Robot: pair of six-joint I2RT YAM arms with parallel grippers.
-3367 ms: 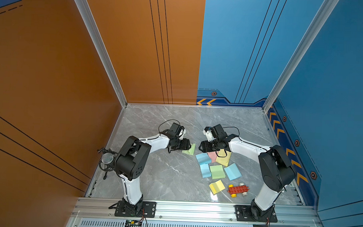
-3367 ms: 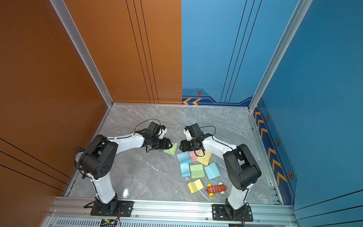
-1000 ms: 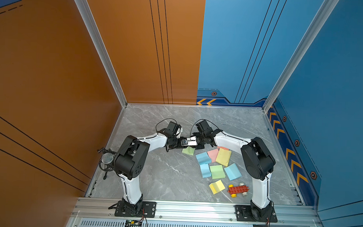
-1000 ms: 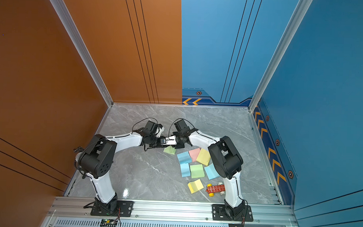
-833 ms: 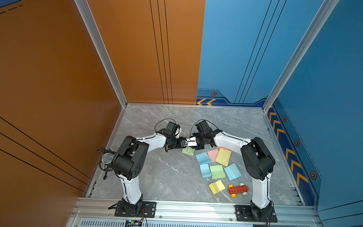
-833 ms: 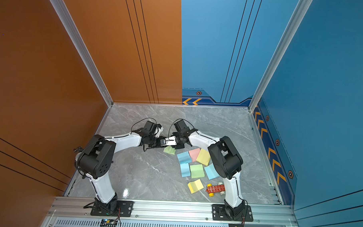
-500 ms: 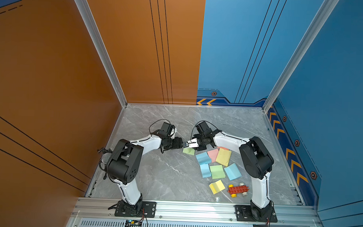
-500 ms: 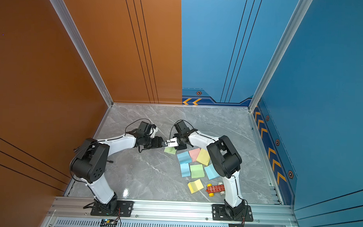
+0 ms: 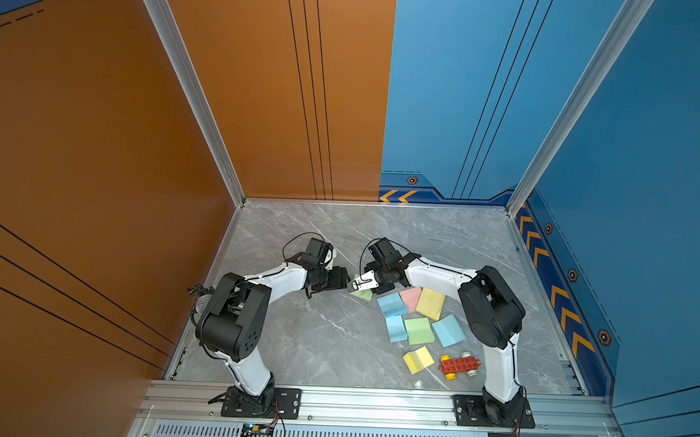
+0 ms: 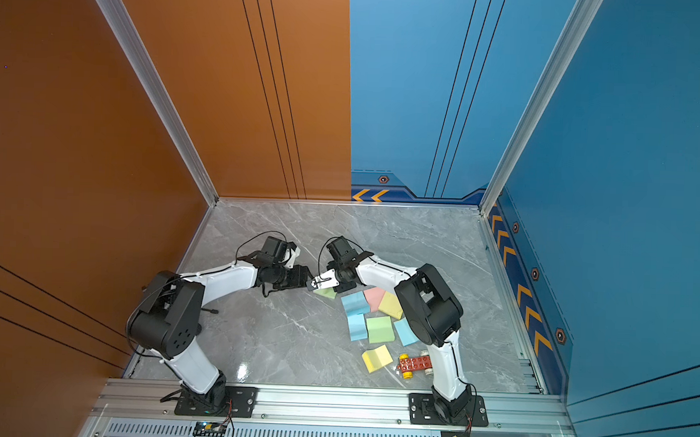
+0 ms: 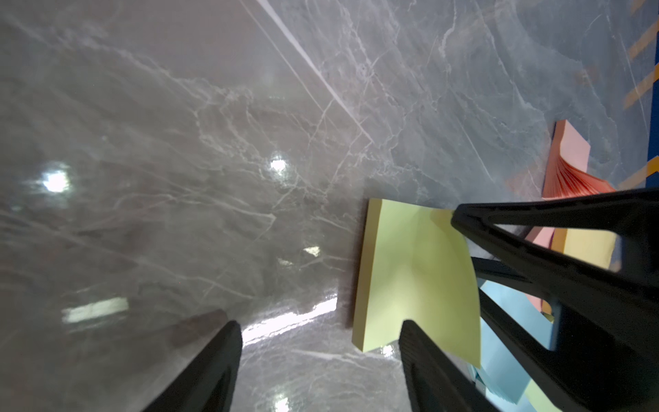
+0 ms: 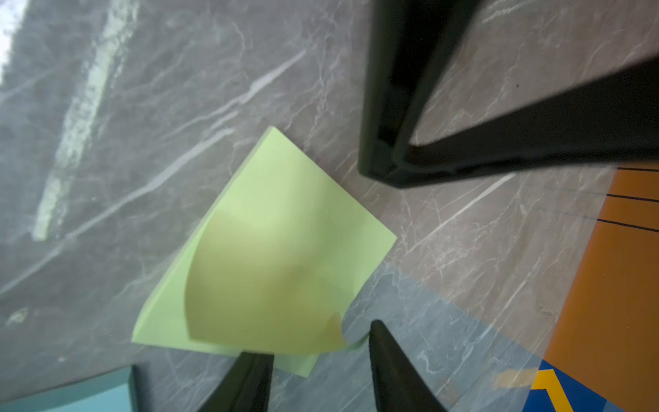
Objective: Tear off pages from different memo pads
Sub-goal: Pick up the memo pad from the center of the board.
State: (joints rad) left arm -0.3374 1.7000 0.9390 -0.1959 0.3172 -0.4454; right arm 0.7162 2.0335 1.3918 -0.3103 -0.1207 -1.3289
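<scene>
A green memo pad (image 12: 249, 199) lies on the marble floor, apart from the other memo pads. Its top page (image 12: 271, 278) curls up at one corner. My right gripper (image 12: 317, 342) is open, and that curled corner sits loose between the fingers, not pinched. Beside the pad (image 11: 413, 278) my left gripper (image 11: 319, 328) stands open and empty over bare floor, one finger (image 11: 420, 353) overlapping the pad's edge. In both top views the two grippers (image 9: 344, 282) (image 9: 354, 287) meet tip to tip at the green pad (image 9: 365, 295) (image 10: 326, 294).
Several more memo pads lie in a cluster to the right: blue (image 9: 392, 304), pink (image 9: 411, 297), yellow (image 9: 430, 303), green (image 9: 418, 331) and a separate yellow one (image 9: 418, 360). A red toy brick car (image 9: 458, 365) sits near the right arm's base. Walls enclose three sides.
The left arm has shifted a little to the left, still beside the green pad. My right gripper's jaws have closed somewhat; the pad has stayed in place.
</scene>
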